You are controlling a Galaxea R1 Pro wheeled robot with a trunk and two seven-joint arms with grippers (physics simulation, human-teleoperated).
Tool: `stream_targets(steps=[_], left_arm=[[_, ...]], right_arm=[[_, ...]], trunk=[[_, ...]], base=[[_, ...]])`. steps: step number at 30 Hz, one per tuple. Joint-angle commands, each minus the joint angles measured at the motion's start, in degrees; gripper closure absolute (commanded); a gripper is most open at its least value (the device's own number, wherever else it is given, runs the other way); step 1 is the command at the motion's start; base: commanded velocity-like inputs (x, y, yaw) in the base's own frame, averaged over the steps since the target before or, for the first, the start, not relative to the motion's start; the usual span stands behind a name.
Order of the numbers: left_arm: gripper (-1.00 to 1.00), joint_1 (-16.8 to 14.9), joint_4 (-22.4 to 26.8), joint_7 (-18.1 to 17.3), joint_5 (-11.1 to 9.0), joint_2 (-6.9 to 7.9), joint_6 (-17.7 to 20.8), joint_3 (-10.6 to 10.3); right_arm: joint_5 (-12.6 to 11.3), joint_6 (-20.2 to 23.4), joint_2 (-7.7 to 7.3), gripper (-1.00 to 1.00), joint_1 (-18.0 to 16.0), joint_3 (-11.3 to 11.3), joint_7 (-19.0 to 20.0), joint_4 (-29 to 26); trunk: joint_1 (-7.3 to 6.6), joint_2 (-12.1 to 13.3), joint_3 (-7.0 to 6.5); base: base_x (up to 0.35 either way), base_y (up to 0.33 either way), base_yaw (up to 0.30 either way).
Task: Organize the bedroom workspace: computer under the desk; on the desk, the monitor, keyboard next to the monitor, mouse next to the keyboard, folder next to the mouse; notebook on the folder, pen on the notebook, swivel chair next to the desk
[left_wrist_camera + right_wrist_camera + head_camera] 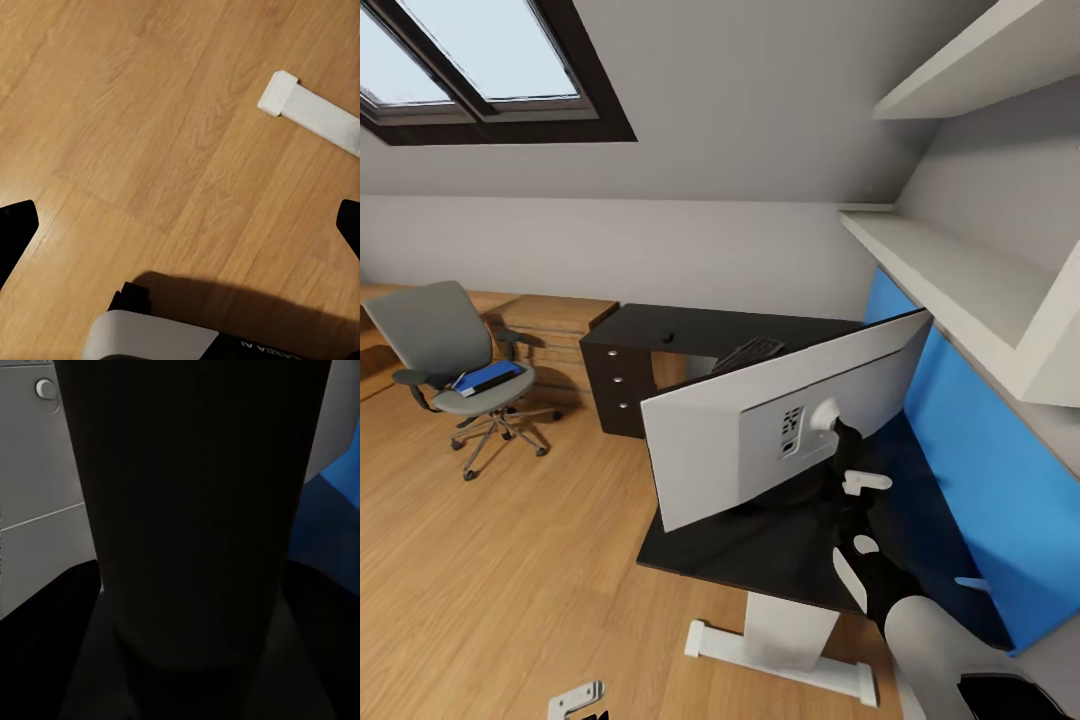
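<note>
In the head view the monitor fills the middle of the frame, its white back turned to the camera, tilted so its right end rises toward the upper right. It stands over the glossy black tabletop of the desk, whose near corner sits at centre bottom above a white leg. The right arm reaches up from the lower right corner, and the right tool sits at the slim black stand just behind the screen. In the right wrist view that dark stand looms very close between the jaws, with the monitor's white back beside it and the blue wall panel on the other side. The jaws appear closed around the stand, holding it.

Behind the screen's upper edge, near the frame's centre, the keyboard lies on the tabletop. The black drawer unit with silver knobs stands left of centre. At the left edge, well apart from the desk, the swivel chair stands on the wooden floor, with the blue folder lying on its seat.

The left wrist view looks down on the wooden floor and the end of the desk's white foot; the left tool's dark fingertips show at opposite edges of the frame, spread wide with nothing between them.
</note>
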State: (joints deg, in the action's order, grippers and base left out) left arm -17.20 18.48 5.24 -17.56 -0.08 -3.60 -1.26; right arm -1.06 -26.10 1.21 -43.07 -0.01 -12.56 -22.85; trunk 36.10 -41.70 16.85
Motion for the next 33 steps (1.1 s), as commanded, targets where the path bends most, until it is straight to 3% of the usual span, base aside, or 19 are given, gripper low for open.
stream_targets(steps=[1, 33], left_arm=[[-1.0, 0.0, 0.0, 0.2, -0.3, 0.0, -0.2, -0.1], [-1.0, 0.0, 0.0, 0.2, -0.3, 0.13, -0.2, -0.1]], right_arm=[[0.4, -0.2, 0.02, 1.0, -0.1, 0.0, -0.1, -0.1], [0.4, -0.2, 0.02, 1.0, -0.1, 0.0, -0.1, -0.1]], trunk=[[0.01, -0.1, 0.06], [0.01, -0.1, 0.06]], base=[[0.0, 0.0, 0.0], [0.022, 0.0, 0.0]])
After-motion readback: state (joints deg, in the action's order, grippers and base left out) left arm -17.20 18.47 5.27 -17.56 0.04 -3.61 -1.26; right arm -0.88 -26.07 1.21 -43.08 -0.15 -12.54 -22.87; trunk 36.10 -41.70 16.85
